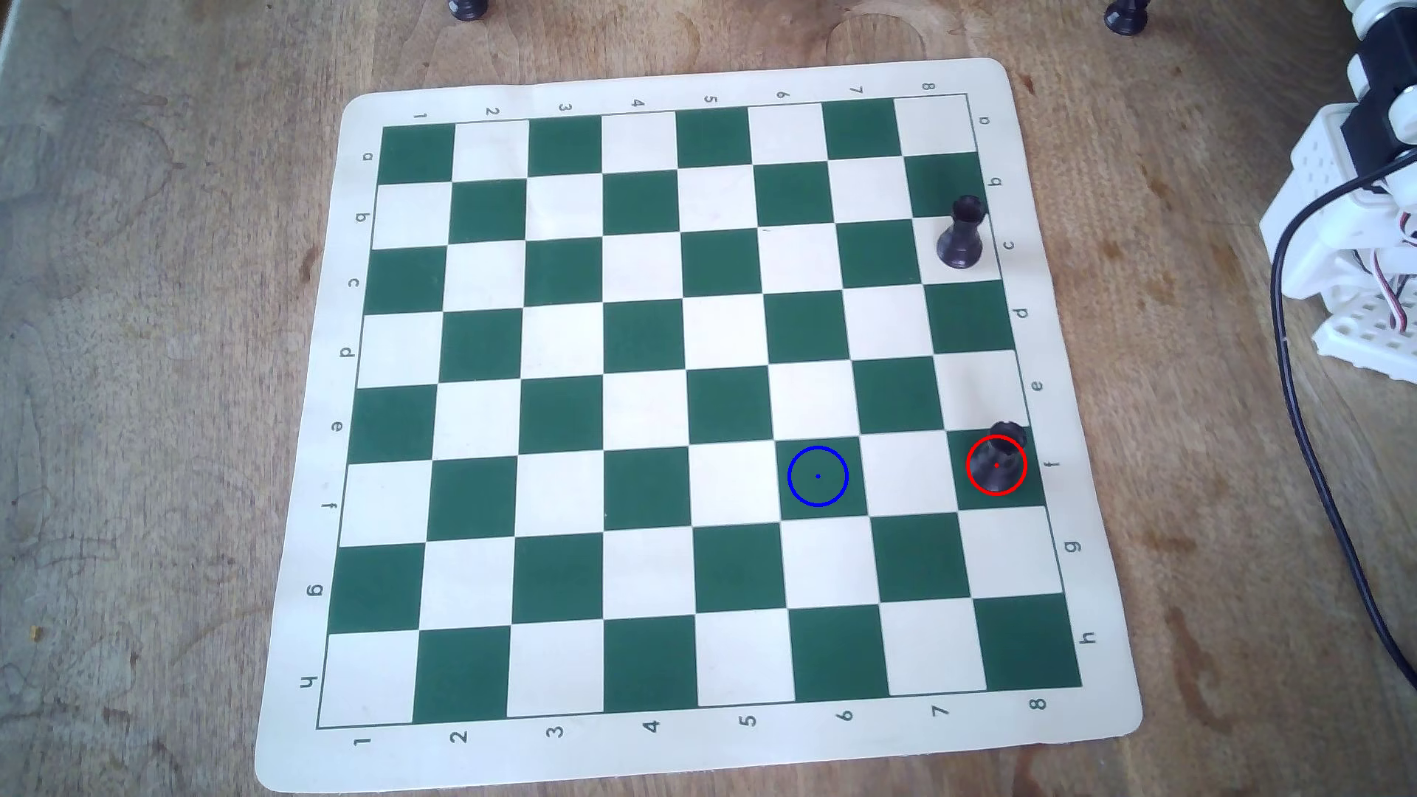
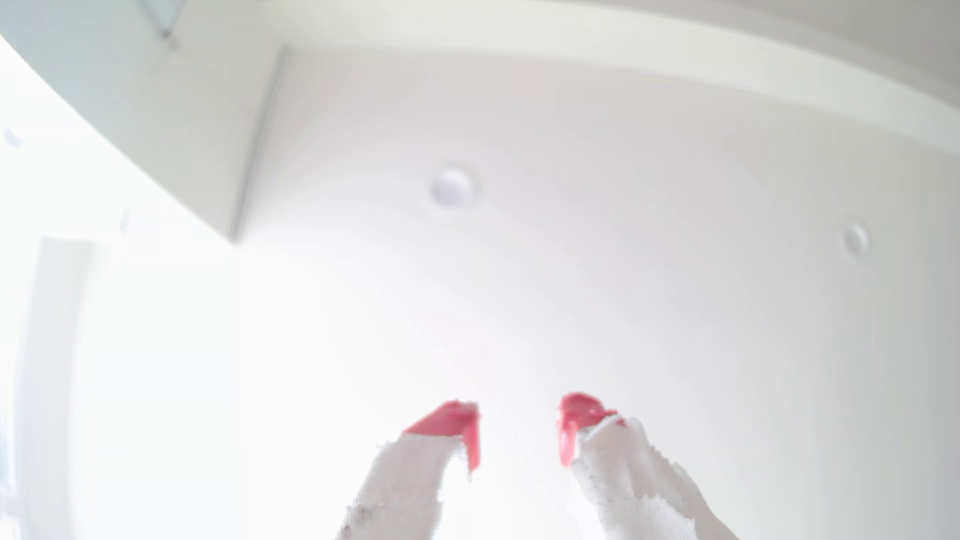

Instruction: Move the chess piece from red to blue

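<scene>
While the chess piece (image 1: 999,457) stands upright on the dark square at row f, column 8, near the right edge of the board (image 1: 307,536) in the overhead view, I see the red circle (image 1: 996,464) drawn around its base. Two squares to its left on the same row, I see the blue circle (image 1: 817,476) on the dark square at column 6, with nothing inside it. A second black rook (image 1: 960,234) stands further up the same column, on the light square at row c, well apart from the first. I see the arm's white base (image 1: 1349,230) off the board at the right edge, with a black cable (image 1: 1303,398) trailing down beside it over the wooden table (image 1: 153,306). From the wrist view, my gripper (image 2: 519,415) points up at a white ceiling (image 2: 623,207), its red-tipped fingers (image 2: 447,420) spread apart and holding nothing.
</scene>
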